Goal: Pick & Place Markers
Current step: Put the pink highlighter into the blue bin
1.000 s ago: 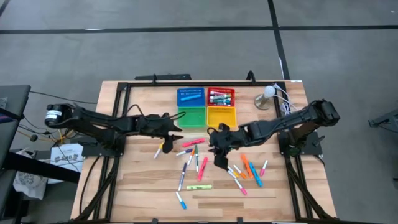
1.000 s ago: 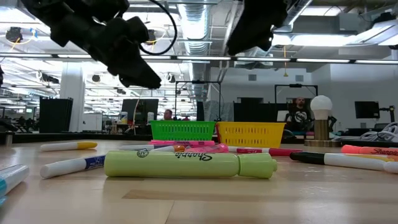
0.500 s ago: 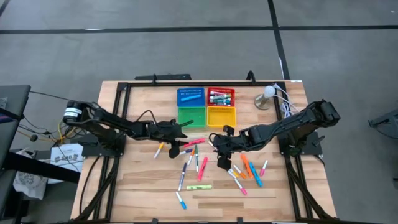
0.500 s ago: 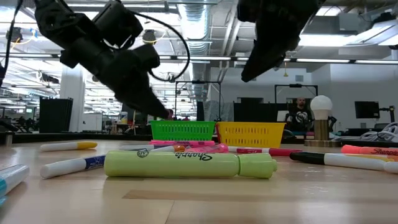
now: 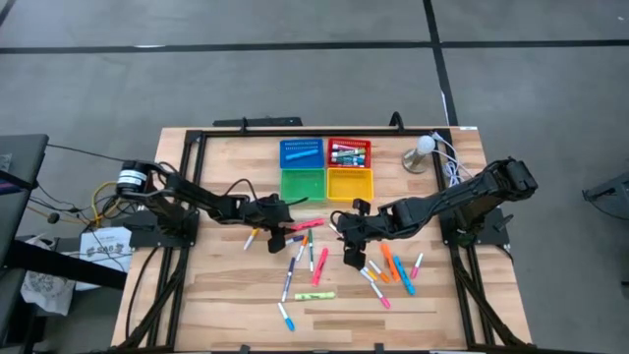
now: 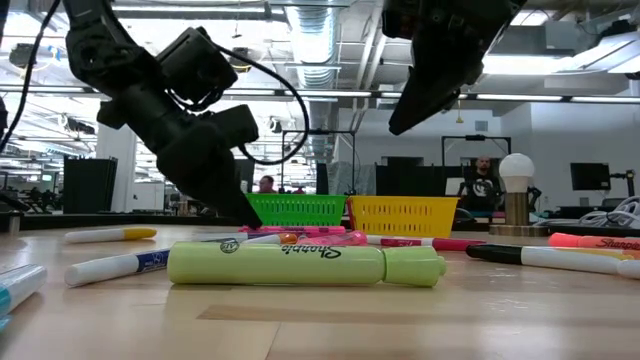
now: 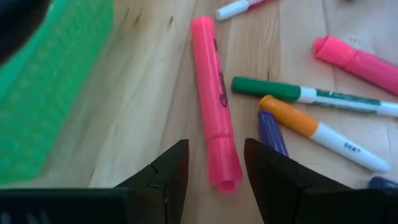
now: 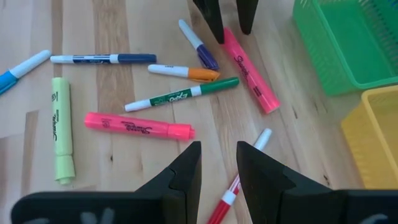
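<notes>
Many coloured markers (image 5: 314,258) lie loose on the wooden table (image 5: 216,295). A pink marker (image 7: 210,93) lies flat in front of the green tray (image 5: 303,184). My left gripper (image 7: 216,144) is low over the table, slanting down. It is open, with one finger on each side of that marker's near end (image 8: 229,34), not visibly touching it. My right gripper (image 5: 351,260) hangs open higher above the table, with nothing between its fingers. In its wrist view a red-and-white marker (image 8: 239,171) lies on the table below the gap.
Four square trays stand at the back: blue (image 5: 301,153), red (image 5: 350,153) with markers inside, green, and yellow (image 5: 350,183). A white round lamp (image 5: 423,147) stands at the back right. A yellow-green marker (image 6: 300,265) lies near the front edge.
My left gripper has come down toward the table and a little toward the right edge, tipping more steeply, until its fingers flank the pink marker's end. My right gripper sank slightly, then kept still. No marker has moved.
</notes>
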